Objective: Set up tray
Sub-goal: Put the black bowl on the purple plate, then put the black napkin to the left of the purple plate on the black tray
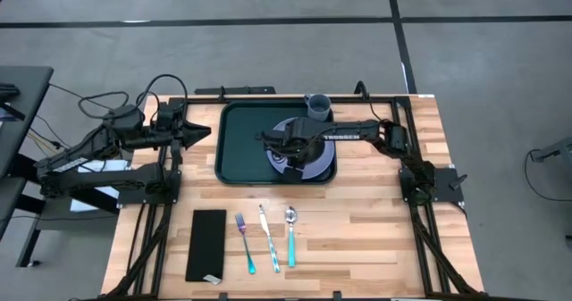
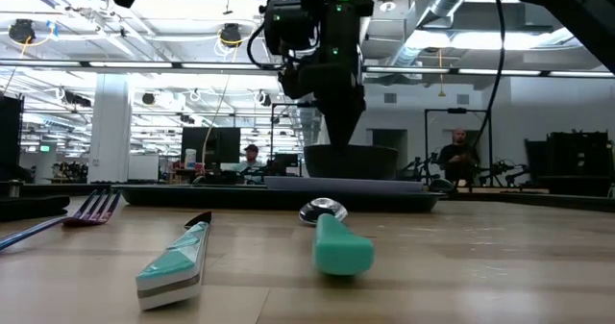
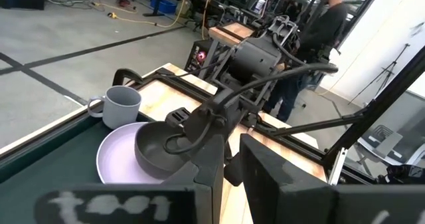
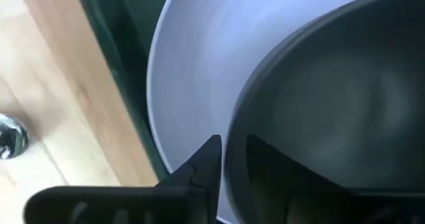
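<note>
The dark green tray (image 1: 239,149) lies mid-table toward the far edge. On it sits a lavender plate (image 1: 311,164), with a dark bowl (image 3: 154,154) on the plate and a grey mug (image 1: 318,107) standing at the tray's far side. My right gripper (image 4: 232,161) reaches in from the table's right, above the plate, and is shut on the bowl. My left gripper (image 1: 204,131) waits shut just left of the tray, pointing at it. My right gripper holds the dark bowl by its rim (image 4: 234,127), on the side toward the table's front edge. One finger (image 4: 202,167) is outside the wall and the other (image 4: 272,167) inside, coming from above and pointing down. The bowl's base sits on the lavender plate (image 4: 192,71), roughly level.
Near the table's front edge lie a fork (image 1: 246,244), a knife (image 1: 268,238) and a spoon (image 1: 290,236), all teal-handled, side by side. A narrow black flat rectangle (image 1: 207,245) lies left of them. People stand in the room beyond the table.
</note>
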You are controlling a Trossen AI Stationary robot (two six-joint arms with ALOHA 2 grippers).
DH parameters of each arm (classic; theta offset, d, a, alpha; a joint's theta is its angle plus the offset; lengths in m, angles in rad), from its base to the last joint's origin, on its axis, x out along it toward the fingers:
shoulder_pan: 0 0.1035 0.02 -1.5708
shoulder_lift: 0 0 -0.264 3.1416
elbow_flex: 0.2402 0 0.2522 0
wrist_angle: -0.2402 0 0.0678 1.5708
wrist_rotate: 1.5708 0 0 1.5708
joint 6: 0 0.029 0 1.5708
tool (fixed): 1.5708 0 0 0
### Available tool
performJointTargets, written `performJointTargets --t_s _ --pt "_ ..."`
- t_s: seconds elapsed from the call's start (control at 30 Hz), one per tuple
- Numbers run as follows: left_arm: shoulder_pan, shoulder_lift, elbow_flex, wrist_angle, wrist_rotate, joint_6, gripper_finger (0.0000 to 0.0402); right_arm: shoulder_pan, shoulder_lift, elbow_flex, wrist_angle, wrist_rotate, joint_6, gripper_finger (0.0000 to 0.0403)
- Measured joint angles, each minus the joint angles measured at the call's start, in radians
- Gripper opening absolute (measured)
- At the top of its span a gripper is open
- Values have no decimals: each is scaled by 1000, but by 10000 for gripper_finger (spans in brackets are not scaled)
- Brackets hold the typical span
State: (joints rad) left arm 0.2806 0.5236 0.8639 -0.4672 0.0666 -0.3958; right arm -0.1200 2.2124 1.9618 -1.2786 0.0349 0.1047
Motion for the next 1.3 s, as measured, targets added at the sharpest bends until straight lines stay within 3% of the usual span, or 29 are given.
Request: performJointTargets --t_s 0.17,0.37,0.57,0.7,0.8,1.0,1.17,1.3 --pt "0 0 0 -34 -1 0 38 -4 0 77 -32 71 7 90" --pt "0 0 0 -66 -2 -1 38 -14 0 205 -103 76 33 128" --pt "0 0 0 -73 -2 -8 38 -12 0 365 -164 -5 141 172" --pt "0 0 0 -140 1 -54 38 11 -84 369 -27 -84 233 193" --pt "0 0 0 -234 11 -118 38 52 -173 367 60 -79 255 204" --pt "-1 13 0 -328 99 -150 38 168 -323 367 130 90 239 210" --pt "0 26 0 -323 92 -150 38 270 -395 367 91 228 214 207" --pt "0 44 0 -288 83 -149 38 343 -423 366 66 280 173 206"
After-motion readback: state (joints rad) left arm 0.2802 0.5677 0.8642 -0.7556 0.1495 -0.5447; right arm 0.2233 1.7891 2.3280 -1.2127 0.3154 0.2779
